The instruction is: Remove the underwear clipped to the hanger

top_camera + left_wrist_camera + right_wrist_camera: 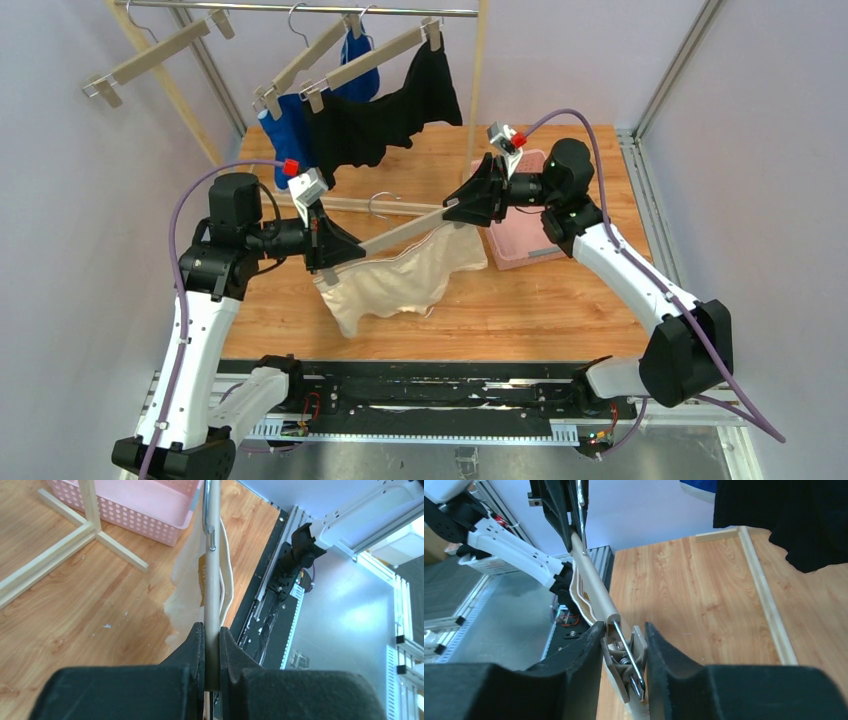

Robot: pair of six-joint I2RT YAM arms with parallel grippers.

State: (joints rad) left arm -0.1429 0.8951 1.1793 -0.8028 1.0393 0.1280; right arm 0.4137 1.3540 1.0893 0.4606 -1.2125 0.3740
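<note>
hanger: pale straight wooden hanger bar (405, 232), smooth, matt
underwear: cream-beige cloth briefs (400, 285), soft
basket: pink perforated plastic basket (125, 515), kinda glossy

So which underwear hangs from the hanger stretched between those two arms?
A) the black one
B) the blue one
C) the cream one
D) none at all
C: the cream underwear droops from the hanger spanning the left gripper and right gripper; the blue underwear and black underwear hang up on the rail.
</note>
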